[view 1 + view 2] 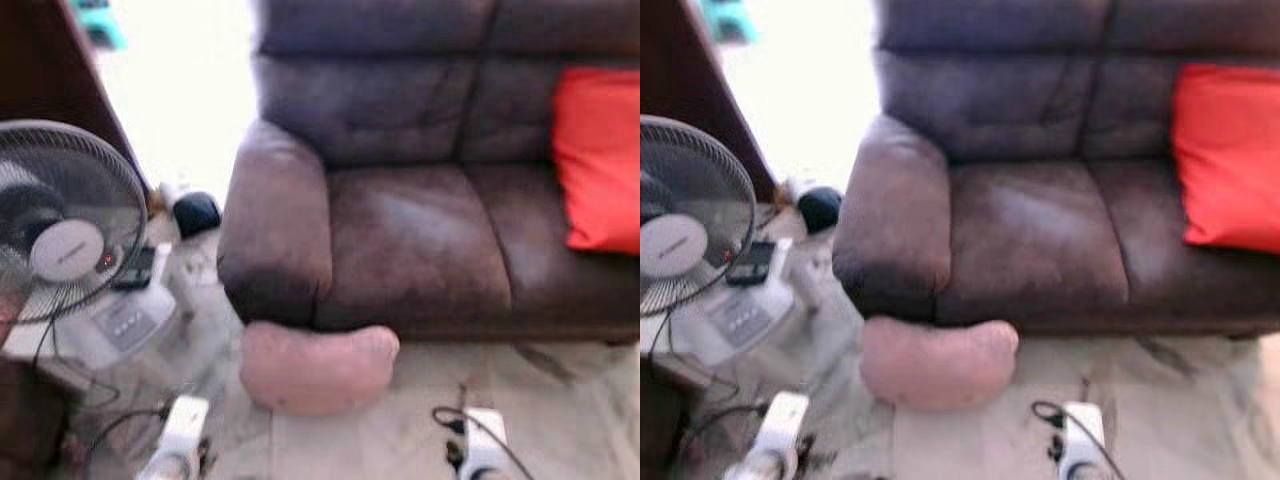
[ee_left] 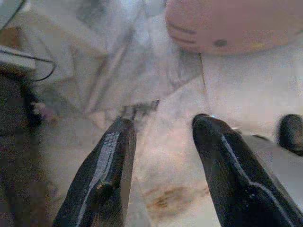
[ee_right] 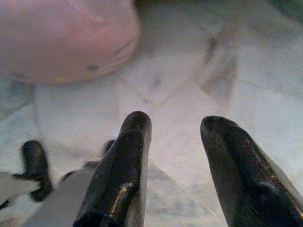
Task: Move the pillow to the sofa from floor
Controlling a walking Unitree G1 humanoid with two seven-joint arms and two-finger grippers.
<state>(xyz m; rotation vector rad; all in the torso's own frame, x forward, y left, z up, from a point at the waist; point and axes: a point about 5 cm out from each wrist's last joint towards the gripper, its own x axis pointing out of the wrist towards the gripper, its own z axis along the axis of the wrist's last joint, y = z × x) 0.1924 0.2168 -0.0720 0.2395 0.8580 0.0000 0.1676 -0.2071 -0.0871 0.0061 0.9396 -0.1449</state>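
The pink pillow lay on the floor against the sofa front, below the armrest. Both the left gripper and right gripper hung parted and empty, short of it. A soft, bulky pillow might slip from narrow fingers, and the fan cables nearby could snag.

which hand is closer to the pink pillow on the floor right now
Left, narrowly. The left hand hangs open over the tiles just short of the soft pink kidney-shaped pillow, at its left end. The right hand, also open, sits further off past its right end.
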